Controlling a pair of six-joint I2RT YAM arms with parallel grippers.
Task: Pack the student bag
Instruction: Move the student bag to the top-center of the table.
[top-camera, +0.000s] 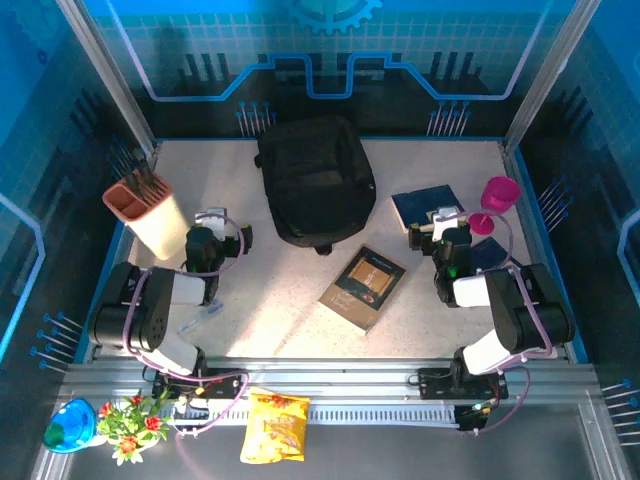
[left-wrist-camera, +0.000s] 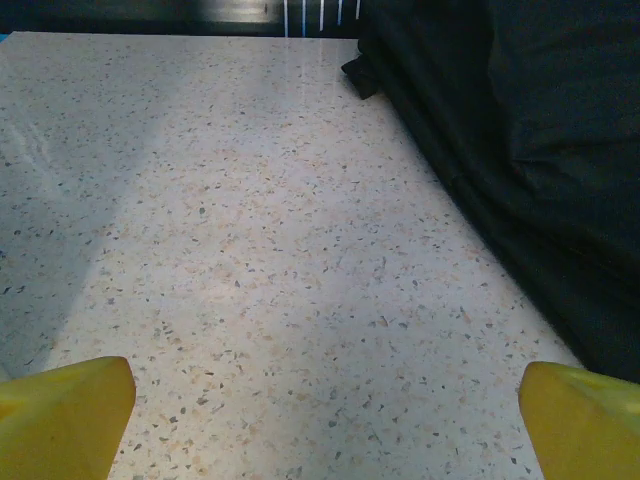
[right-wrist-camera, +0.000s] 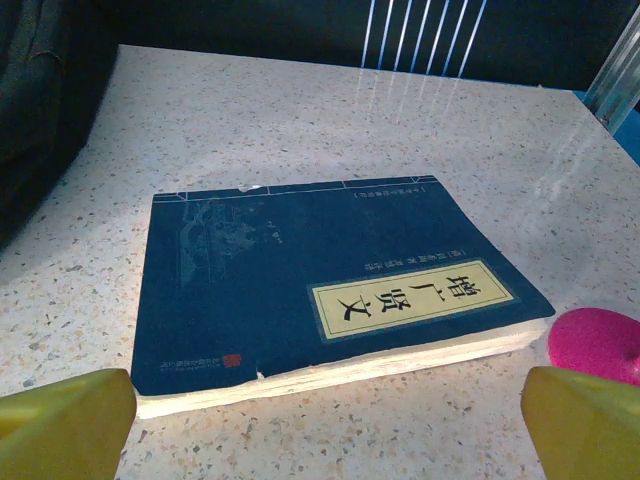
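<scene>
The student bag (top-camera: 316, 180) is a large black backpack lying at the back middle of the table; its dark side (left-wrist-camera: 540, 170) fills the right of the left wrist view. My left gripper (top-camera: 212, 222) stands open at the bag's left, nothing between its yellow fingertips (left-wrist-camera: 65, 415). My right gripper (top-camera: 447, 220) is open too, just short of a dark blue book (right-wrist-camera: 320, 285) (top-camera: 426, 206) with a cream title label. A brown book (top-camera: 363, 287) lies flat in the middle, in front of the bag.
A beige pen holder (top-camera: 147, 208) with a red rim stands at the left. A magenta cup (top-camera: 497, 200) (right-wrist-camera: 597, 342) stands right of the blue book. A yellow snack bag (top-camera: 274, 427), a flower bunch (top-camera: 128, 424) and a blue object (top-camera: 68, 425) lie off the table's near edge.
</scene>
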